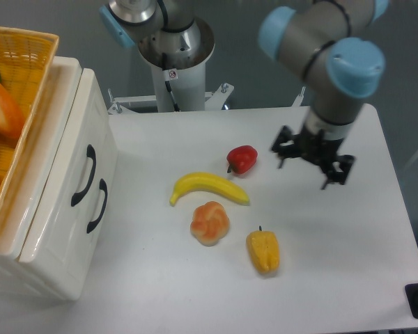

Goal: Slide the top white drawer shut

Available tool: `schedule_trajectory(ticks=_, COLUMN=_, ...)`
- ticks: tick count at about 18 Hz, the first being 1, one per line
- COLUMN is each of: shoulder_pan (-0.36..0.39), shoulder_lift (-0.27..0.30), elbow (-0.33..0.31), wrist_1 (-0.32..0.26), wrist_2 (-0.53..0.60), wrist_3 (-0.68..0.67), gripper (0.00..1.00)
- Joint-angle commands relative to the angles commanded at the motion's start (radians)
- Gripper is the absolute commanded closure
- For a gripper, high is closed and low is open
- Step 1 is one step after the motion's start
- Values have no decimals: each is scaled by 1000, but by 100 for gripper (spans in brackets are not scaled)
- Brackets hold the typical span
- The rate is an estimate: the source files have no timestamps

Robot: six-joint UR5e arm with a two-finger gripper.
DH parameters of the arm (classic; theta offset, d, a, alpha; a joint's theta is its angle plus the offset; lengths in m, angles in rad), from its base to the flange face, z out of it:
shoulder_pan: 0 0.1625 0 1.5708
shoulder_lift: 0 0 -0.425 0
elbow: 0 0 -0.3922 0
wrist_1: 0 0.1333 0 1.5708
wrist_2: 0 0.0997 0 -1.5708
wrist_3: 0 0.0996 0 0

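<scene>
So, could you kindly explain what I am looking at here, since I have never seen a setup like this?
One fixed camera looks down on a white table. The grey machine with blue joints is a robot arm; its black two-finger gripper hangs above the table's right side with its fingers apart, holding nothing. At the left stands a white cabinet with two drawers, each with a black curved handle: the top white drawer and the lower drawer, both appearing shut. A yellow wicker basket with food sits on top. On the table lie toy foods: a banana, a red pepper, a bread roll and a yellow pepper.
</scene>
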State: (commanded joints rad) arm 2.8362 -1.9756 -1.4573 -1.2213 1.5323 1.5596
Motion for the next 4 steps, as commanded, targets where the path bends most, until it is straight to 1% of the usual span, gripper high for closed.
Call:
schedule_trajectory(ticks=2, shoulder_pan=17, shoulder_lift=-28, elbow=5, wrist_1=38, wrist_2=34, wrist_3=80, gripper=0)
schedule_trajectory(ticks=4, shoulder_pan=40, shoulder_lift=-55, elbow=15, wrist_1=51, wrist_2=49, wrist_3=125, gripper=0)
